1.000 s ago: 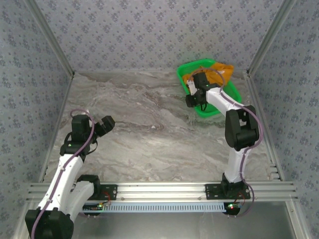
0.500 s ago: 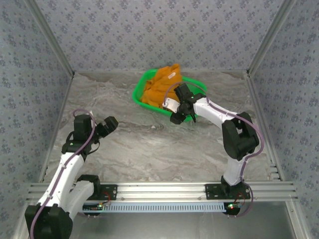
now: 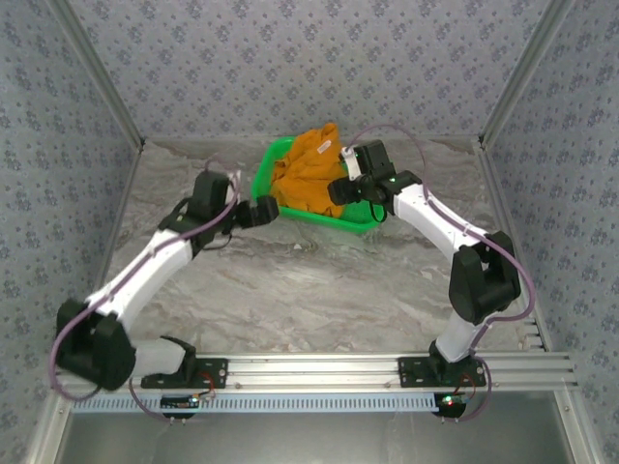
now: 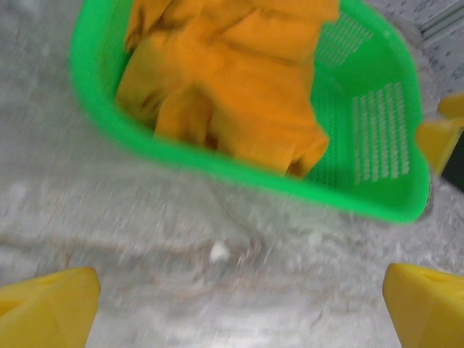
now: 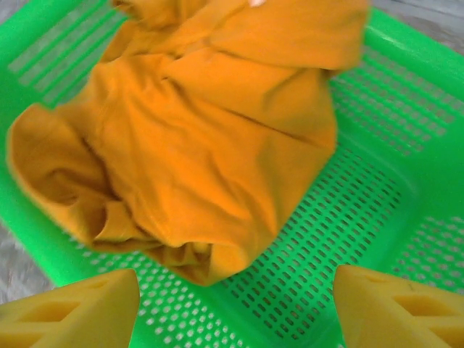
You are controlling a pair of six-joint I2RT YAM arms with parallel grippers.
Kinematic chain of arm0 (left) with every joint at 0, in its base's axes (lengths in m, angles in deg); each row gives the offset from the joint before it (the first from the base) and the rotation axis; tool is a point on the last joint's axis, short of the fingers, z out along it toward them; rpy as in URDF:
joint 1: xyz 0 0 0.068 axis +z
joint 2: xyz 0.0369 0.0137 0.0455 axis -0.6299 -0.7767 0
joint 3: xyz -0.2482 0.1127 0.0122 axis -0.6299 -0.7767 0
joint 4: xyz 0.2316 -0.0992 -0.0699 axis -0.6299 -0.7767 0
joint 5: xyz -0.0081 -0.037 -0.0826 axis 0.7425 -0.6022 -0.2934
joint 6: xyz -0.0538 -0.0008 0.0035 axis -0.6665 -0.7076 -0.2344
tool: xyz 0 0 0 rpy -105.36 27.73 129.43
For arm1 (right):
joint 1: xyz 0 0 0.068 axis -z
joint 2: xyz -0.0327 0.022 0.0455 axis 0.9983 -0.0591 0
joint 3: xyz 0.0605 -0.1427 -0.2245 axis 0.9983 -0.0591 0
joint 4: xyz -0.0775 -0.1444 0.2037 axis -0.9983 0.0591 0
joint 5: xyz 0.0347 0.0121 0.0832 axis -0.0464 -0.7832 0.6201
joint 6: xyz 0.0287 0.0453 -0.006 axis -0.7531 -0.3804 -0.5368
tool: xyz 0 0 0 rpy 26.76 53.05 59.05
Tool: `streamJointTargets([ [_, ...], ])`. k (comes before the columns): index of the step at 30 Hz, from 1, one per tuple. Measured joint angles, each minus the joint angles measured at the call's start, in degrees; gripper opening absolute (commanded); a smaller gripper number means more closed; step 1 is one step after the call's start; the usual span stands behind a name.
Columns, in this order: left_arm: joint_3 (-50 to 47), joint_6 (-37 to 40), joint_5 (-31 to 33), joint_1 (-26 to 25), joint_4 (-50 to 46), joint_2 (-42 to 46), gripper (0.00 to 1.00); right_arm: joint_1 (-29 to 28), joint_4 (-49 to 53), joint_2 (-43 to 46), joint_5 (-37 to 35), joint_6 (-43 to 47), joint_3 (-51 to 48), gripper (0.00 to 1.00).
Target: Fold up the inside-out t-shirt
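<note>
Right wrist view showed the right end effector (image 5: 235, 308) spread apart just before the inside-out t-shirt (image 5: 217, 145), heaped in the green basket (image 5: 377, 188); a deep bite would probably have caught mesh and dragged the basket too.

Orange-yellow t-shirt (image 5: 217, 138), crumpled in a loose heap inside a green plastic mesh basket (image 5: 384, 181); the perforated floor is bare on the right side. Right gripper (image 5: 235, 312): yellow fingertips (image 5: 72, 312) at the lower corners, spread wide apart and holding nothing. Grey marbled table (image 5: 442, 14) shows beyond the rim.
</note>
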State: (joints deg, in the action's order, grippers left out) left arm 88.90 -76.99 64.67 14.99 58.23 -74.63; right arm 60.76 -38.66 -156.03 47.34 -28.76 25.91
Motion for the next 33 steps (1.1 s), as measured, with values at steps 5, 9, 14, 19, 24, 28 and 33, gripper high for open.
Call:
streamJointTargets([
  [5,18.29,2.89,3.39,-2.10,-3.93,-18.01,1.00,2.03,2.67,1.97,-7.80,-10.84,-3.32,0.81],
  [9,27.26,4.94,6.62,-3.85,-8.35,-29.03,1.00,7.15,4.59,5.16,-8.98,-18.43,-8.41,0.80],
  [14,37.57,6.67,11.67,-5.77,-14.62,-40.57,1.00,12.83,6.49,7.26,-7.98,-24.06,-13.97,0.79],
  [19,47.12,7.26,14.27,-6.34,-18.73,-50.42,0.93,12.17,6.51,7.26,-5.14,-25.44,-14.29,0.78],
  [24,52.83,7.96,16.04,-6.21,-20.55,-56.46,0.41,11.78,6.49,6.78,-3.21,-26.21,-14.03,0.78],
  [28,53.51,9.18,15.72,-5.97,-21.42,-56.54,0.00,11.78,6.86,2.84,-2.21,-26.80,-10.38,0.78],
  [33,51.87,9.81,11.39,-5.97,-19.76,-50.93,0.00,11.78,6.47,-3.67,-1.51,-28.33,-4.74,0.70],
])
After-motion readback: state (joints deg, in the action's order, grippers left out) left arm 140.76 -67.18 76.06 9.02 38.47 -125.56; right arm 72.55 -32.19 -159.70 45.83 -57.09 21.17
